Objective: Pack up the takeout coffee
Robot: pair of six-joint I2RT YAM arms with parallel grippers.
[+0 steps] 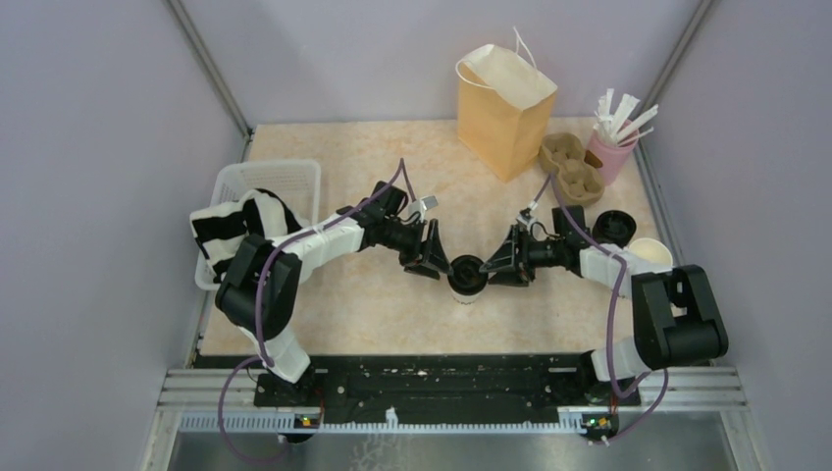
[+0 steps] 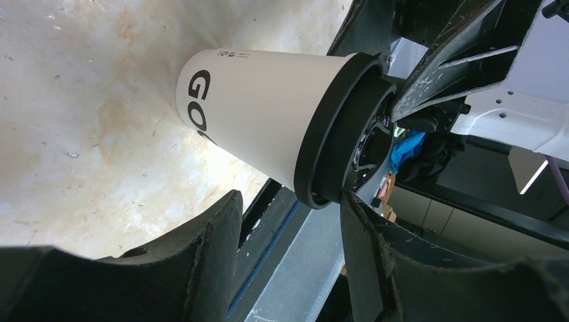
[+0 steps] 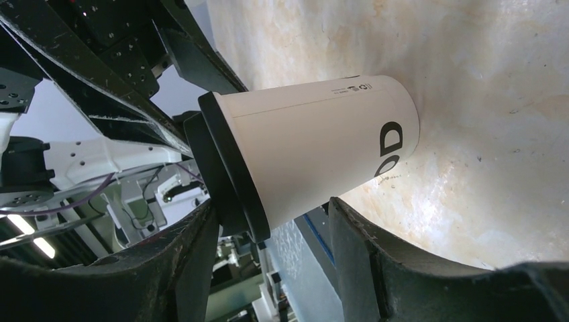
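One takeout coffee (image 1: pixel 467 277), a white paper cup with a black lid, stands upright mid-table between my two grippers. My left gripper (image 1: pixel 439 263) is at its left side. In the left wrist view that gripper (image 2: pixel 288 201) is open: one finger reaches over the lid (image 2: pixel 339 127), the other sits apart from the cup wall (image 2: pixel 255 111). My right gripper (image 1: pixel 498 265) is at the cup's right side. Seen from the right wrist, this gripper (image 3: pixel 268 211) is open around the cup's rim (image 3: pixel 231 168), one finger by the lid top and the other close to the wall.
A brown paper bag (image 1: pixel 505 98) stands open at the back. Right of it are a cardboard cup carrier (image 1: pixel 572 167) and a pink cup with straws (image 1: pixel 613 147). A loose black lid (image 1: pixel 614 227) and a lidless white cup (image 1: pixel 650 255) sit at the right. A white basket (image 1: pixel 285 182) with striped cloth (image 1: pixel 231 228) is at the left.
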